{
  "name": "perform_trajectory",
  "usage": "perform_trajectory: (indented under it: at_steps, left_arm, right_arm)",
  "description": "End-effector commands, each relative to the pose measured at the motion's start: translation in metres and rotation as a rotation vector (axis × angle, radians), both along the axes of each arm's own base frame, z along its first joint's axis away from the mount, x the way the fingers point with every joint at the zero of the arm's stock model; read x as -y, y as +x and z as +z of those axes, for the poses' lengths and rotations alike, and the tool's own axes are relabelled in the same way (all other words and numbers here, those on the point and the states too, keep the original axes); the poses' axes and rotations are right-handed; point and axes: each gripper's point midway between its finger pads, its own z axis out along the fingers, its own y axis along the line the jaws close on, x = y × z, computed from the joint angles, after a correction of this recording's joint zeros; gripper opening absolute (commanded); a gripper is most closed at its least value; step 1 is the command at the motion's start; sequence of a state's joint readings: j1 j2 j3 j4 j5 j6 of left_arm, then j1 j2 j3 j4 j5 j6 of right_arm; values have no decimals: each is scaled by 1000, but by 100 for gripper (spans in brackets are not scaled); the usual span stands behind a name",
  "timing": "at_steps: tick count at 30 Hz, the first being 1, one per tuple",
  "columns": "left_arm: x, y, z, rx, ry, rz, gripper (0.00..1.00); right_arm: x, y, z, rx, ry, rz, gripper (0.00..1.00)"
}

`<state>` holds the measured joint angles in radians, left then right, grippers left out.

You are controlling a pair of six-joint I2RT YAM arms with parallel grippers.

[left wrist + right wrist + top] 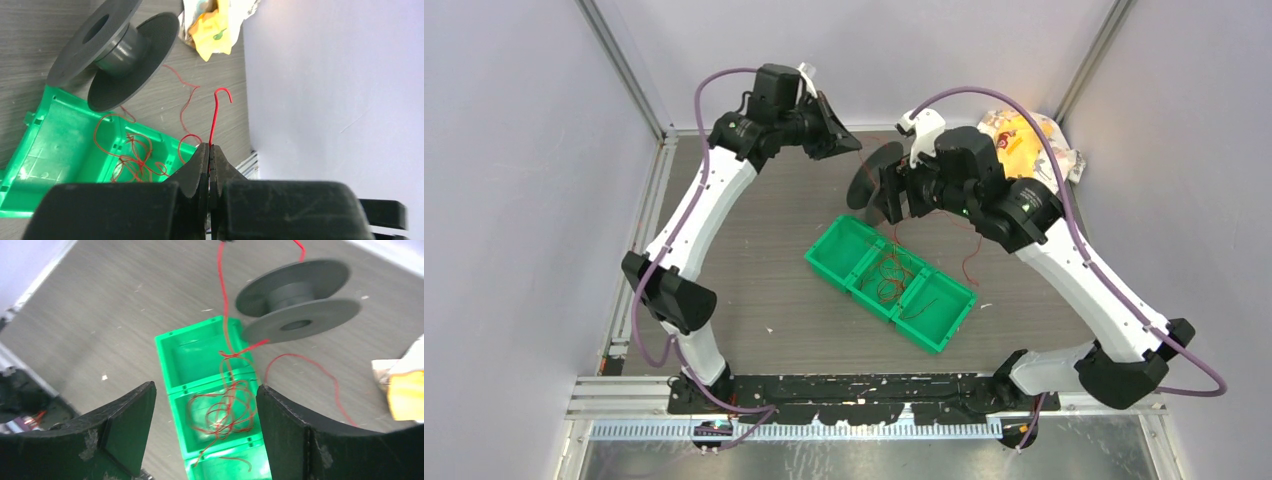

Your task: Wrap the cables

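Thin red cables [892, 275] lie tangled in the middle compartment of a green tray [834, 255]. My left gripper [210, 147] is shut on one red cable [214, 117], whose hooked end sticks out past the fingertips. In the top view the left gripper [846, 140] is raised at the back centre. The held cable [223, 300] hangs down to the tangle [225, 410]. A black spool [871, 185] sits behind the tray's far end, bare in the left wrist view [120, 47] and the right wrist view [295, 295]. My right gripper [205, 387] is open and empty above the tray [167, 355].
A crumpled yellow and white bag [1024, 140] lies in the back right corner. A loose red strand [972, 255] curls on the table right of the tray. Purple-white walls and metal rails [659, 130] close the table on three sides.
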<state>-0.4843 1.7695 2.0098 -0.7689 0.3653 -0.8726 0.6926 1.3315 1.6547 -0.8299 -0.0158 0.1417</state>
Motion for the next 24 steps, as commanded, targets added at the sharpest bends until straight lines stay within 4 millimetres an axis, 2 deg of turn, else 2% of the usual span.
perform_trajectory:
  at_steps: [1, 8, 11, 13, 17, 24]
  left_arm:
    - [-12, -6, 27, -41, -10, 69, 0]
    - [-9, -8, 30, -49, -37, 70, 1]
    - [-9, -9, 30, -48, -45, 63, 0]
    - [-8, -9, 31, -50, -49, 58, 0]
    - [-8, -10, 33, -49, -61, 51, 1]
    - [-8, -10, 34, -59, -81, 46, 1]
  right_arm:
    - [15, 37, 8, 218, -125, -158, 77]
    - [-19, 50, -13, 259, -204, -94, 72]
    - [-29, 55, -13, 276, -188, -86, 68]
    - [-32, 61, -13, 292, -186, -102, 60]
    - [-33, 68, -12, 310, -191, -120, 35]
    - [-30, 72, -16, 320, -223, -128, 17]
